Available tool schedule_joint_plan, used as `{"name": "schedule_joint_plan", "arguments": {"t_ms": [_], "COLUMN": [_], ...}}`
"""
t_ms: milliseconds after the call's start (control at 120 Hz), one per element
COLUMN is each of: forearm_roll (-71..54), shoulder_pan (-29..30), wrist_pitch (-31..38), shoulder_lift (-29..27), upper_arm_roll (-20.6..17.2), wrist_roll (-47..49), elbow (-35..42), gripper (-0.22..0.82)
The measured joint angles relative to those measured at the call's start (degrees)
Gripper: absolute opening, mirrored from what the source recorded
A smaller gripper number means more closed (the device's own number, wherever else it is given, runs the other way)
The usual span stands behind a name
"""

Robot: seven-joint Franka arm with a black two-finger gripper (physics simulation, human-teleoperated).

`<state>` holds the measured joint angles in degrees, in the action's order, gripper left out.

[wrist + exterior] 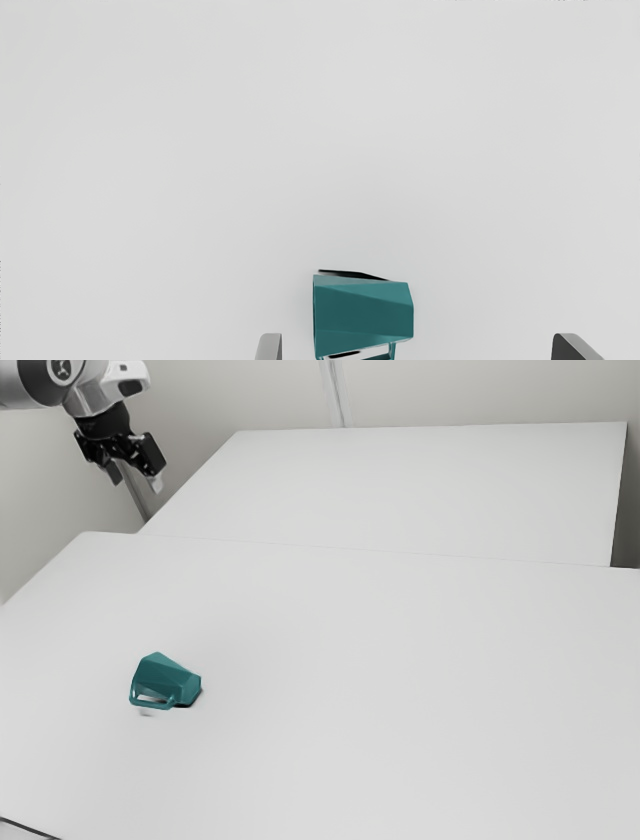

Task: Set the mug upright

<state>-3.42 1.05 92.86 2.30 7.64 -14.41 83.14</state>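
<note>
Since the mug (pixel 165 682) lies on its side in the exterior view, the goal isn't met as things stand. It's on the table (pixel 400 660), toward the exterior view's left, with the wider end, looks like the mouth, facing that same side and the narrower base end facing the other way. Handle (pixel 151 705) sticks out sideways, low, near the tabletop. Gripper (pixel 135 478) is up in the air, well apart from the mug, not touching it.

Wrist view: mug again, tipped over, its side wall toward the camera and the handle partly cut off by the frame. Fingers (pixel 270 346) are spread wide, one at each side of the bottom edge, nothing pinched. Mug shows in the gap between them, but that's just line of sight; the exterior view has them apart.

Progress call: no part of the upright result is in place. Left, in my judgement: come down, get a hold on the mug, swing it so the base points down, stand it on the table, let go.
</note>
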Motion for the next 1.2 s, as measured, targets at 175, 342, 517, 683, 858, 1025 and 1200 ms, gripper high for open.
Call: {"name": "schedule_joint_plan", "arguments": {"t_ms": [175, 342, 517, 683, 858, 1025, 1200], "forearm_roll": [-0.1, 0.6, 4.1, 8.8, 15.6, 21.5, 28.2], "shoulder_pan": [-0.9, -1.8, -4.8, -2.3, 0.2, -0.9, -0.4], "wrist_pitch": [0.9, 2.0, 5.1, 8.3, 10.5, 11.4, 11.4], "shoulder_lift": [-0.3, -1.2, -4.3, -5.8, -7.0, -6.8, -5.6], "upper_arm_roll": [0.0, 1.0, 5.1, 8.7, 12.4, 16.1, 19.4], "wrist_roll": [-1.0, -1.6, -2.2, -2.4, -2.6, -4.0, -7.3], "elbow": [0.5, 2.6, 9.9, 17.7, 24.9, 28.9, 32.7], "gripper": [0.59, 0.59, 0.59, 0.59, 0.59, 0.59, 0.58]}}
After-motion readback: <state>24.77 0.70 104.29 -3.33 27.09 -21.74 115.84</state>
